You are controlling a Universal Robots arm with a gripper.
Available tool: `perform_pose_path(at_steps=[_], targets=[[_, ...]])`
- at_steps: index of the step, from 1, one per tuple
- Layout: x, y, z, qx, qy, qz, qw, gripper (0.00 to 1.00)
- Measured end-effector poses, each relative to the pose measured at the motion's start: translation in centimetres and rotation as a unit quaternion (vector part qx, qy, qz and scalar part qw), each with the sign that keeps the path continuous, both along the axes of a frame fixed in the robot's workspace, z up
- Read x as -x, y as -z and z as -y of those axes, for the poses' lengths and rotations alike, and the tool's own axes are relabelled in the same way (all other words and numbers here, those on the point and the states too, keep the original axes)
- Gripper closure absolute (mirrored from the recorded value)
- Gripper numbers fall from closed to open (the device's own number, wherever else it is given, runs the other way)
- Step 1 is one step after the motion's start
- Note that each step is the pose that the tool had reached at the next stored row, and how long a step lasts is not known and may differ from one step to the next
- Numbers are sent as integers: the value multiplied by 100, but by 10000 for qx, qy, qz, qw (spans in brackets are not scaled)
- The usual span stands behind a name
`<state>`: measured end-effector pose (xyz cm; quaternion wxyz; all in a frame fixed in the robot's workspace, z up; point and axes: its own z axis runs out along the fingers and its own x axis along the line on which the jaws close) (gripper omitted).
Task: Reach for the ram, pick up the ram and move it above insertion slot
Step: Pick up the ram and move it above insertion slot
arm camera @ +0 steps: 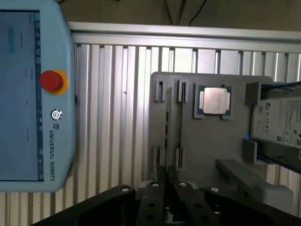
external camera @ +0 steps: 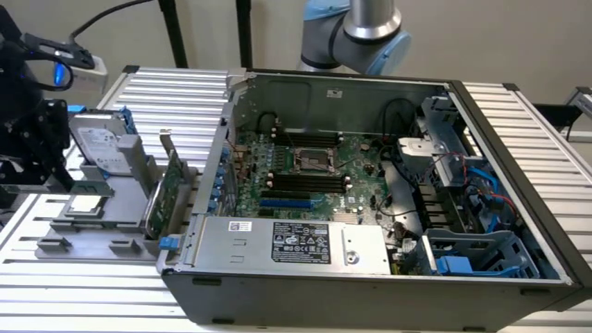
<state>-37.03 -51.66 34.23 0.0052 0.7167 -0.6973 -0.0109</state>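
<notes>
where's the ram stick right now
The thin green ram stick is held in the gripper, above the grey holder tray, at the exterior view's left.

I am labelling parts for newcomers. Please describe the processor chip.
Left of the open computer case in the exterior view lies a grey fixture plate. The processor chip lies flat on it: small, square, silver-topped, unlike the larger hard drive beside it.

Beige wall (external camera: 481,41), ribbed aluminium table (external camera: 93,305)
</notes>
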Motion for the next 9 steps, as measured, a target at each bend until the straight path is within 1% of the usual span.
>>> perform_pose_path(at_steps=[9], targets=[[-406, -364, 0, -46, -1, 0, 10000, 86]])
